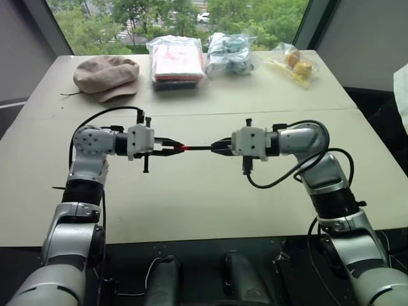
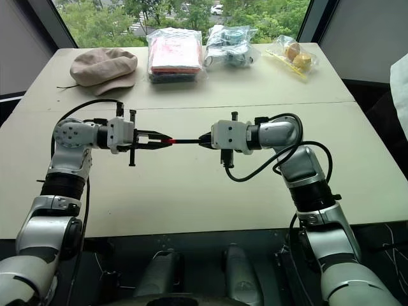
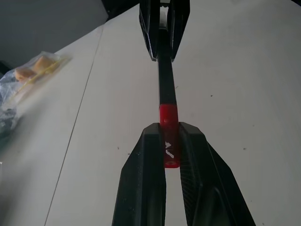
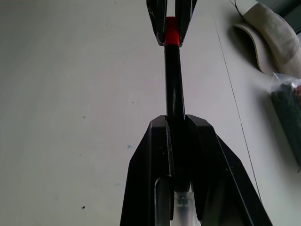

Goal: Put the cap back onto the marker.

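the left gripper (image 1: 167,147) is clamped on the red cap (image 3: 168,123), and the right gripper (image 1: 220,147) is clamped on the rear of the black marker (image 4: 173,77). both are held level above the bench (image 1: 191,191), cap and marker end to end and meeting in line. both look light and stiff, the smooth plastic likely slippery. the cap is tiny, so a pinch across its sides suits it; the thin marker is best held on its barrel, away from the tip.
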